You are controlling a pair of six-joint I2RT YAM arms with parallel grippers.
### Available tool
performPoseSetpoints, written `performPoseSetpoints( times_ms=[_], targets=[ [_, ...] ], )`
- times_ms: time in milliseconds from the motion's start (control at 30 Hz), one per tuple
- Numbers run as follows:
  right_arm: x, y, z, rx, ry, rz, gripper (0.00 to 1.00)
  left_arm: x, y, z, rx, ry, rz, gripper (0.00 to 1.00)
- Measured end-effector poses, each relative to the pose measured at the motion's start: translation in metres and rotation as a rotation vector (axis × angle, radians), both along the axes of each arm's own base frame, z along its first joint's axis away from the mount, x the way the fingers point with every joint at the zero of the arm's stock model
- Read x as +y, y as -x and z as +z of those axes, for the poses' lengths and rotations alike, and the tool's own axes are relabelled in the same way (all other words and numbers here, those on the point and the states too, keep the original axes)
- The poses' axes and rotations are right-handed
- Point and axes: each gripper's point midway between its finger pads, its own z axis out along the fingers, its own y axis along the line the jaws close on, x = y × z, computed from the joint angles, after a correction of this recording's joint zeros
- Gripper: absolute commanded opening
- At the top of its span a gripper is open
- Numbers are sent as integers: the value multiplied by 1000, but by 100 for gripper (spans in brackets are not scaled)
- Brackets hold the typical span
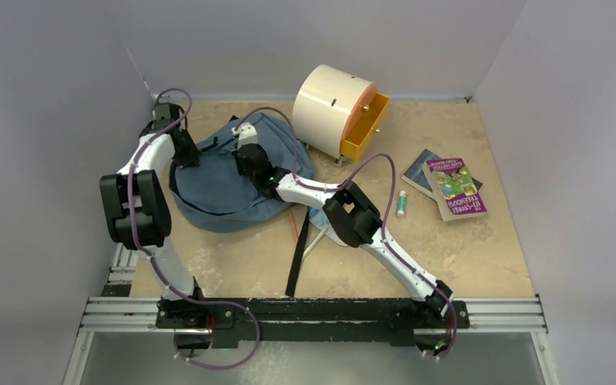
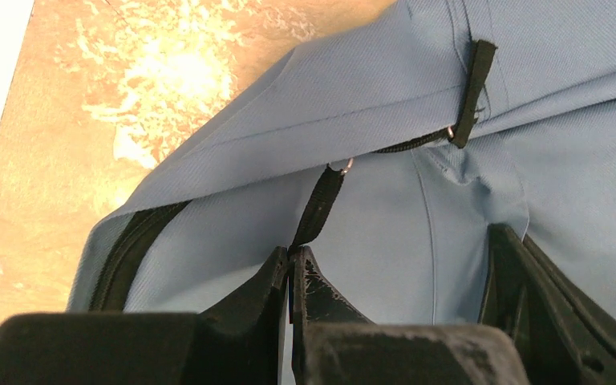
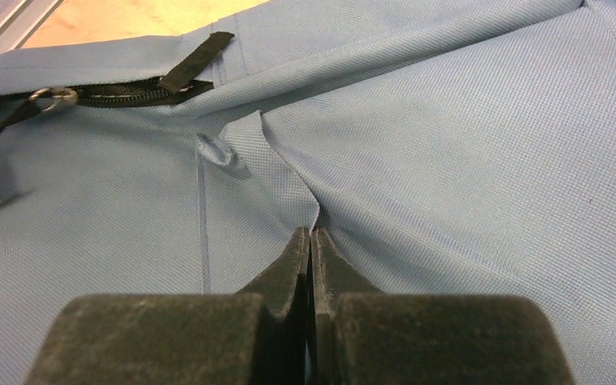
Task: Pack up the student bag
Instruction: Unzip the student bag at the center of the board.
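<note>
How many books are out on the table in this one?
2. A purple-and-green book lies right of the white tube, overlapping a dark book under its left edge. Something pale under the right arm is too hidden to identify.

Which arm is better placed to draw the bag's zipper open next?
Left. The left gripper is shut on the black zipper pull of the student bag; the right gripper only pinches a fold of its fabric, away from the zipper, likely better for bracing.

Robotics lab cell; bare white walls (image 1: 305, 32) around a tan table (image 1: 481, 249); arms (image 1: 140, 200) bolted to aluminium rail (image 1: 505, 309).
</note>
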Motion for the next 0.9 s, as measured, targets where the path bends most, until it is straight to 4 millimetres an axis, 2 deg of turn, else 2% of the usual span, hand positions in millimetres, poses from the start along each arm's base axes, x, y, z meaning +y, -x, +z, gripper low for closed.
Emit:
performPoseSetpoints(
  times_ms=[133, 300, 433, 567, 667, 767, 900],
  targets=[
    [-10, -7, 0, 29, -36, -33, 0, -1, 2, 10, -13, 6, 7, 0],
    [-22, -18, 8, 51, -80, -77, 0, -3, 6, 33, -60, 11, 22, 0],
    [-29, -23, 9, 66, -105, -102, 0, -7, 16, 50, -86, 30, 41, 0],
    [-33, -27, 9, 79, -129, -121, 0, -11, 28, 56, -67, 62, 86, 0],
    [-35, -28, 8, 88, -142, -133, 0, -16, 41, 53, -46, 98, 115, 0],
    [-37, -29, 6, 94, -148, -143, 0, -24, 64, 51, -32, 129, 140, 0],
    [-42, -32, 2, 100, -150, -164, 0, -26, 87, 64, -55, 134, 171, 0]
  ],
)
